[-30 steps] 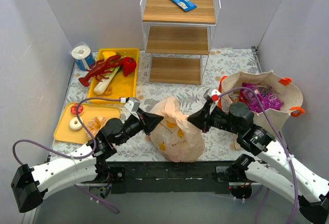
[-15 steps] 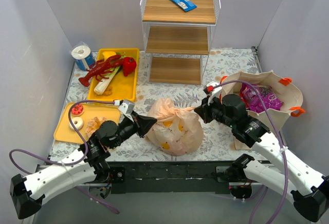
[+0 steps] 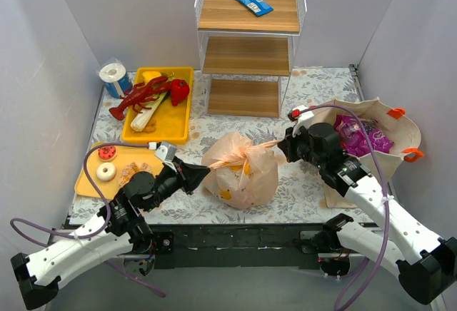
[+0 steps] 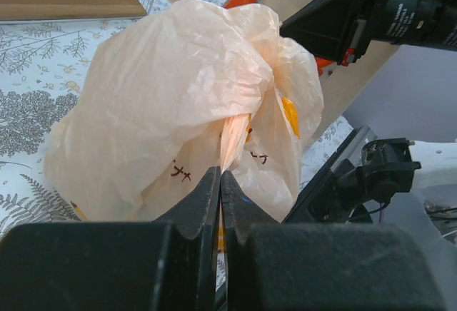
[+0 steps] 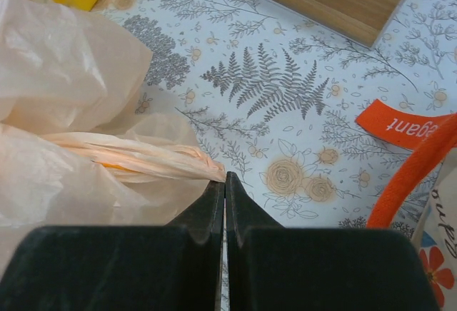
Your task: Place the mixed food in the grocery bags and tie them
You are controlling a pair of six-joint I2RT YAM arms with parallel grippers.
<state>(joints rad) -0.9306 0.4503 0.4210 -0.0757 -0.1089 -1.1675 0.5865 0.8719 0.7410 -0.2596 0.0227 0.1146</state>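
Note:
The peach plastic grocery bag (image 3: 243,179) sits bulging in the middle of the table, its contents hidden. Its two handles are crossed at a knot (image 3: 240,155) on top. My left gripper (image 3: 206,170) is shut on the handle end drawn to the left, seen up close in the left wrist view (image 4: 220,174). My right gripper (image 3: 282,145) is shut on the other handle, a twisted strand (image 5: 150,157) pulled taut to the right up to its tips (image 5: 226,175). The beige tote (image 3: 403,129) stands open at the right with purple snack packets (image 3: 364,138) inside.
A wire shelf (image 3: 248,47) with a blue packet (image 3: 251,0) stands at the back. Two yellow trays (image 3: 175,122) at the left hold a red toy lobster (image 3: 139,95), a leek and a doughnut (image 3: 106,172). A paper roll (image 3: 114,75) lies at the far left.
The two grippers have drawn apart, left one back to the left, right one down and to the right. The handles have pulled taut and the bag's top has cinched into a knot.

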